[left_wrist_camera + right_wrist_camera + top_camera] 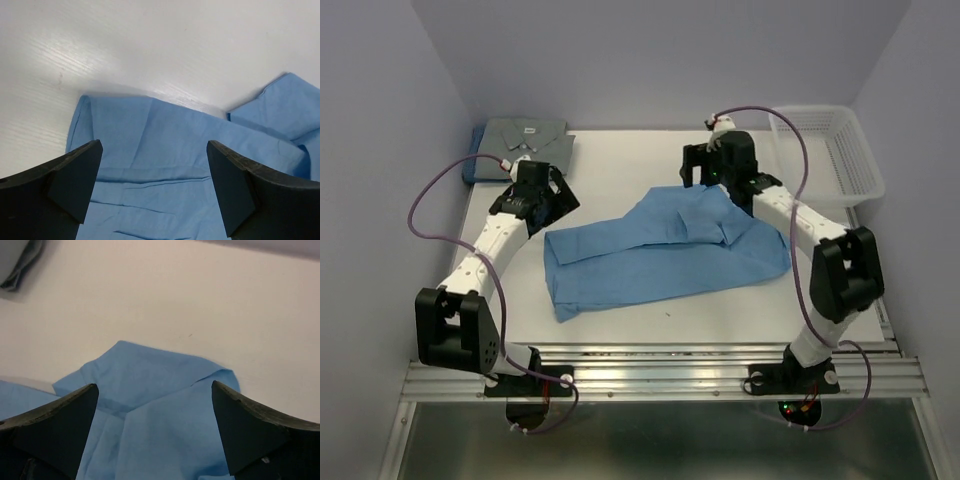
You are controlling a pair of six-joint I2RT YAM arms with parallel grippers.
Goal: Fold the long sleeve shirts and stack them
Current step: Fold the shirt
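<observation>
A light blue shirt lies partly folded across the middle of the table; it also shows in the left wrist view and the right wrist view. A folded grey shirt with a white neck label lies at the far left corner on a darker blue one. My left gripper is open above the light blue shirt's left end. My right gripper is open above the shirt's far right part. Both hold nothing.
A white plastic mesh basket stands at the far right corner. The white table is bordered by lavender walls. The arm bases stand at the near edge.
</observation>
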